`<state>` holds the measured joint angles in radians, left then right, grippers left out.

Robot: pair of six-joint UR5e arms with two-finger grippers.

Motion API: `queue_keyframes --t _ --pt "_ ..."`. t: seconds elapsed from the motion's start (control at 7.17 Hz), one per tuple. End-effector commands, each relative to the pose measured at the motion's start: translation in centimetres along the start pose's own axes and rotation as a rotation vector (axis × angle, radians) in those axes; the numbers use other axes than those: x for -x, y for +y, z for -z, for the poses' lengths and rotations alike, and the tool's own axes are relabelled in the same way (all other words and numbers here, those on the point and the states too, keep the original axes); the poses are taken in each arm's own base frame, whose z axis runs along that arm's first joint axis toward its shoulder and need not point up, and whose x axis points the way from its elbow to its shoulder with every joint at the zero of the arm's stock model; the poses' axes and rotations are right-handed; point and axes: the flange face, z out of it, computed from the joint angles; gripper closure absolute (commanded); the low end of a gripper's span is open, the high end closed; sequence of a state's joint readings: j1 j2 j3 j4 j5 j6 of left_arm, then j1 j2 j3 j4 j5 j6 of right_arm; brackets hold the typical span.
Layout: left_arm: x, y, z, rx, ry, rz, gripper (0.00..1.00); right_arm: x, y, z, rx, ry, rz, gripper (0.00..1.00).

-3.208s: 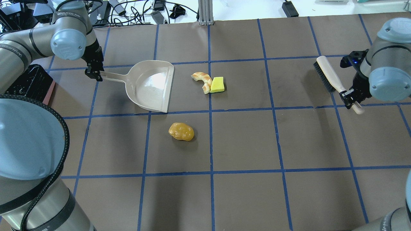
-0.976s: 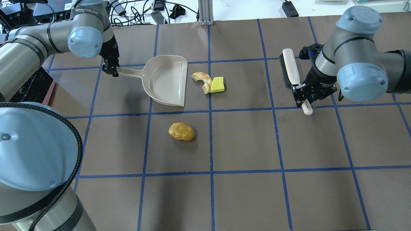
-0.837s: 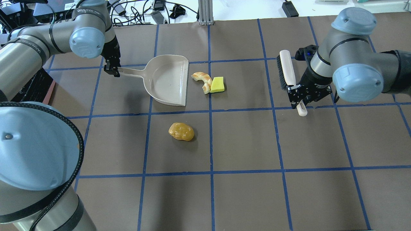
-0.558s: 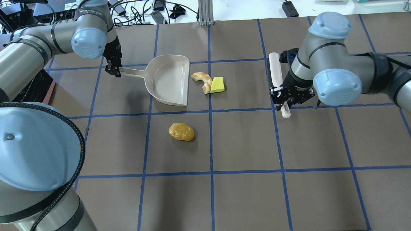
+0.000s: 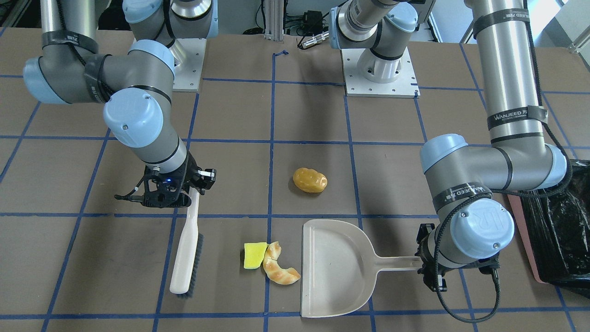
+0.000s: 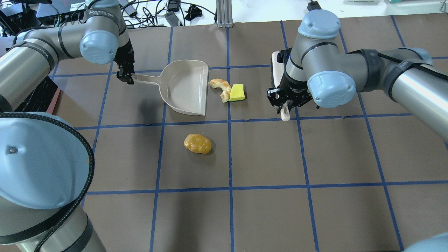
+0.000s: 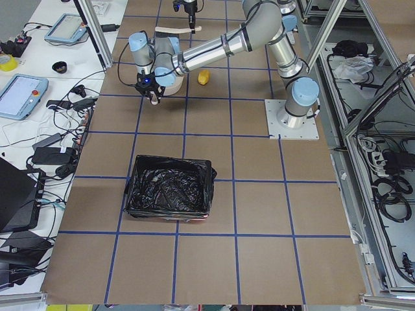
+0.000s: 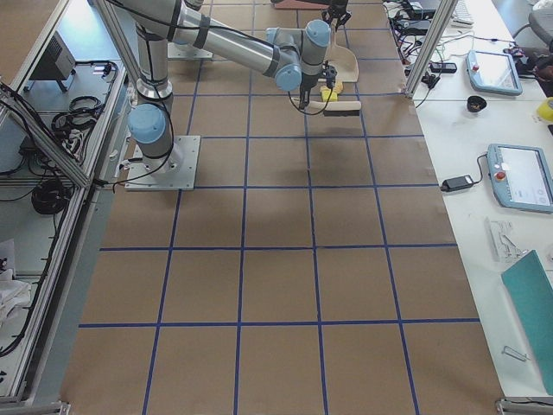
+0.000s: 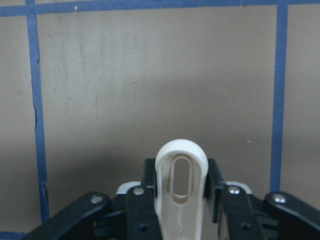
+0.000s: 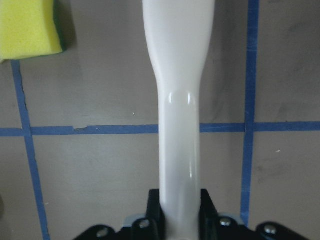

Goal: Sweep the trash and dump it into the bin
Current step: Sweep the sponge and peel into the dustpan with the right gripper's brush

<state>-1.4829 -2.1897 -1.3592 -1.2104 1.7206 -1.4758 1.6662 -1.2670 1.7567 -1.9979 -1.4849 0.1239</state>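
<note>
My left hand (image 6: 126,77) grips the dustpan (image 6: 185,89) handle; my right hand (image 6: 284,105) grips the brush (image 5: 184,253). The croissant (image 6: 221,88) and sponge (image 6: 236,92) (touching) lie between them, the roll (image 6: 198,144) nearer, the bin (image 5: 557,230) leftmost.

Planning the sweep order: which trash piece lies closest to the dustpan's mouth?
The croissant, right at the dustpan lip; the sponge sits beyond it, the roll lies apart.

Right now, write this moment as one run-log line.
left gripper shut on dustpan | right gripper shut on brush | croissant, sponge by dustpan lip | roll apart
</note>
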Motion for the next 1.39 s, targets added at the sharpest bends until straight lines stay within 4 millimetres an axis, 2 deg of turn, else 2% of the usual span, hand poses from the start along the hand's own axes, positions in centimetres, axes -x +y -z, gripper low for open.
queue_keyframes --t 0.0,0.14,0.28,0.42,0.98,1.26 --pt "0.0 0.0 0.1 -0.001 0.001 0.0 1.0 4.0 -2.2 -0.6 -0.012 0.002 -0.012 1.0" --pt "0.0 0.0 0.1 -0.001 0.001 0.0 1.0 4.6 -3.2 -1.8 0.003 0.003 -0.048 1.0" --pt "0.0 0.0 0.1 -0.002 0.001 0.001 1.0 6.8 -2.6 -3.4 0.027 0.014 -0.064 1.0" --pt "0.0 0.0 0.1 -0.002 0.001 0.004 1.0 9.1 -1.6 -3.6 0.025 0.017 -0.067 1.0" --pt "0.0 0.0 0.1 -0.001 0.001 0.006 1.0 8.7 -0.3 -5.4 0.11 0.062 -0.09 1.0" --pt "0.0 0.1 0.1 -0.001 0.001 0.003 1.0 8.7 0.0 -5.3 0.134 0.07 -0.091 1.0"
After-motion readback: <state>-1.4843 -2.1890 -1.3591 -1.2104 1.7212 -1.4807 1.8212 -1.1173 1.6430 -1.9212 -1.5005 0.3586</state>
